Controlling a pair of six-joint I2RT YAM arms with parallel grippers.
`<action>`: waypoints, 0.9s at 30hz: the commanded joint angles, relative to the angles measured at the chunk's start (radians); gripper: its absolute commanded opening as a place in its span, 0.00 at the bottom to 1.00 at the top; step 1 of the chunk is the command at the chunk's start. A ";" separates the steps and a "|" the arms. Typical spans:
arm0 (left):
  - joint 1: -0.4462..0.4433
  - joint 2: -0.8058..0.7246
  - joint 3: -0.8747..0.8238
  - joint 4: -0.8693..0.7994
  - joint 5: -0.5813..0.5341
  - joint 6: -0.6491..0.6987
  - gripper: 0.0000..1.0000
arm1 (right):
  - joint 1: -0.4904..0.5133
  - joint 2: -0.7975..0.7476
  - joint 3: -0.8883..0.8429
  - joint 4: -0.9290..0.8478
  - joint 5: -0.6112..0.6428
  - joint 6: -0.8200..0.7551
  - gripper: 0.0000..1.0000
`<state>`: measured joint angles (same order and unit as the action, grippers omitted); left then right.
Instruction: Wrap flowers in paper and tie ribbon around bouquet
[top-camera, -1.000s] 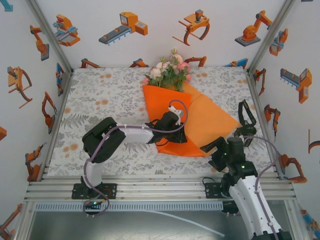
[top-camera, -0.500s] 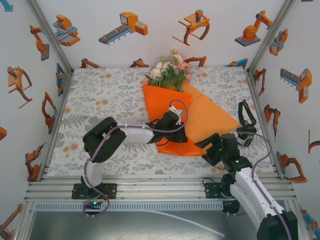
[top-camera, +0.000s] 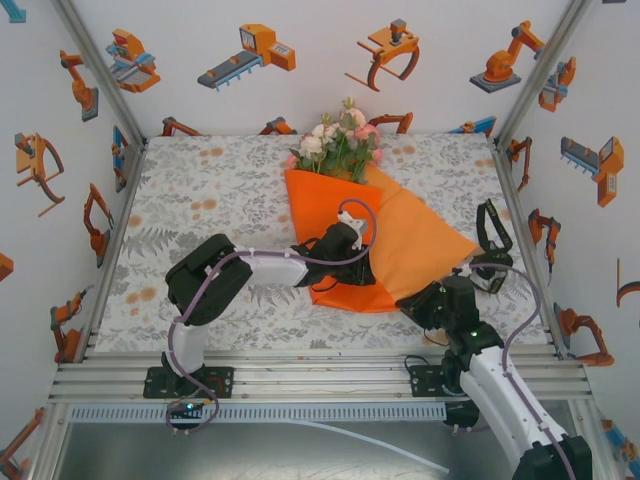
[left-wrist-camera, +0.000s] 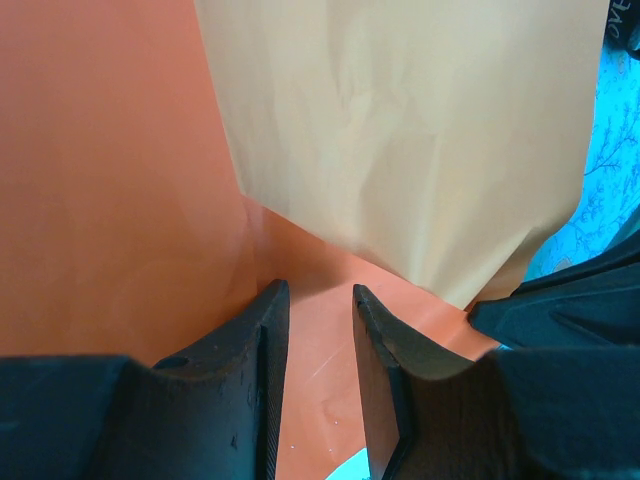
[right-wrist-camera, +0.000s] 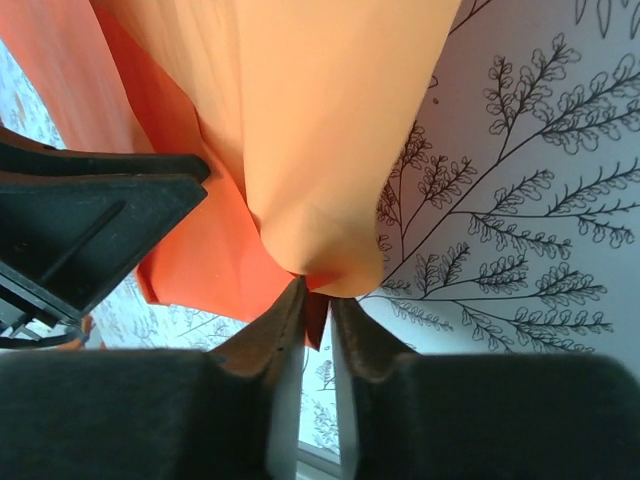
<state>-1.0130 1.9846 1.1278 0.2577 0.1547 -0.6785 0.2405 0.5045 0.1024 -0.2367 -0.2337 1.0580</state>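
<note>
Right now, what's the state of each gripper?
Left gripper: partly open, tips at the paper, no grip visible.
Right gripper: shut on the paper, pinching a folded edge.

Open tablecloth (top-camera: 200, 200) on the left — paper (top-camera: 420, 240), flowers (top-camera: 338, 145) and the left arm (top-camera: 270, 268) crowd the middle, ribbon (top-camera: 490, 235) the right edge.

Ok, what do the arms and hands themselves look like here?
The left arm and right arm have white shells, black joints and a grey-purple cable looped alongside. The left hand and right hand each have two black tapered fingers. A green light glows on the right arm.
</note>
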 joint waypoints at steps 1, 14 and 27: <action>0.005 0.003 0.024 0.006 0.009 -0.010 0.35 | 0.010 -0.006 0.040 -0.054 0.006 -0.039 0.09; 0.034 -0.253 -0.018 -0.110 -0.071 0.044 0.35 | 0.012 0.146 0.128 -0.010 0.022 -0.115 0.00; 0.074 -0.245 -0.111 -0.174 -0.188 0.073 0.34 | 0.014 0.206 0.277 -0.093 -0.038 -0.249 0.00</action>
<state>-0.9424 1.7161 1.0290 0.0929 -0.0261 -0.6189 0.2451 0.6933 0.3283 -0.3019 -0.2508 0.8799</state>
